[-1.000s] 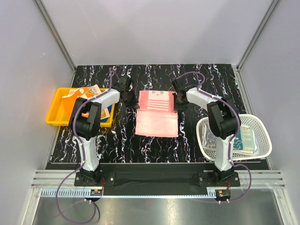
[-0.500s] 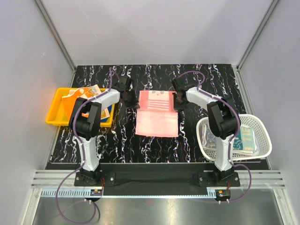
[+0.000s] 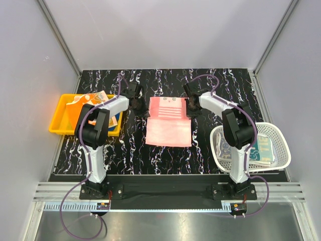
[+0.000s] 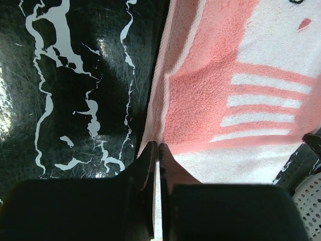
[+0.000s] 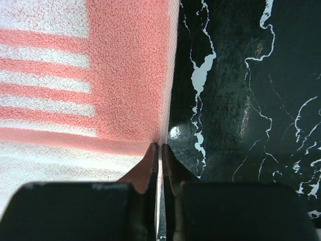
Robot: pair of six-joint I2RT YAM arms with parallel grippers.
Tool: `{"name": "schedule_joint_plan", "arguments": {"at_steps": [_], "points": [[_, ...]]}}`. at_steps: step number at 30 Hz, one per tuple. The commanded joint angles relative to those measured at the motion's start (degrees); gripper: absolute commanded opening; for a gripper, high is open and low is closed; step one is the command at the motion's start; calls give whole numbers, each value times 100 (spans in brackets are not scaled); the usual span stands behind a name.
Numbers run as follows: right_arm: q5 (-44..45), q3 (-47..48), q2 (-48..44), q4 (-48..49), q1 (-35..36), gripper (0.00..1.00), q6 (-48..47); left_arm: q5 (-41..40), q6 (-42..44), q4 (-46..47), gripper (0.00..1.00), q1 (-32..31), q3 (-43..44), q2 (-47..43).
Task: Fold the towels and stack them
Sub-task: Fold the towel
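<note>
Two end effectors sit at the pink towel, which lies flat mid-counter. The left end effector pinches its left hem. The right end effector, fingers nearly together, seems to nip its right hem.

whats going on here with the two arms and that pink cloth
Both arms are on the pink terry towel with white stripes, which lies flat on the black marbled table. The left gripper is pinched shut on its left edge, the right gripper on its right edge. Printed towels sit in the yellow plastic tray and white mesh basket.
</note>
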Motion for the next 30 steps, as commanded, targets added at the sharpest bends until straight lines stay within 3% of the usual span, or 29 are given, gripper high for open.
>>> {"name": "schedule_joint_plan", "arguments": {"at_steps": [1,6,18,21,30], "points": [[292,306,-16,-195,54,4,-149,74,58,180,0,-9,131,9],[161,367,63,-300,54,1,-237,117,84,188,0,-9,131,0],[222,578,344,-599,62,7,-387,214,76,311,0,-9,-19,-26],[284,605,327,-678,80,13,-404,232,76,329,0,-18,-45,-35],[380,666,353,-792,133,21,-404,267,67,417,0,-26,-107,-70]]}}
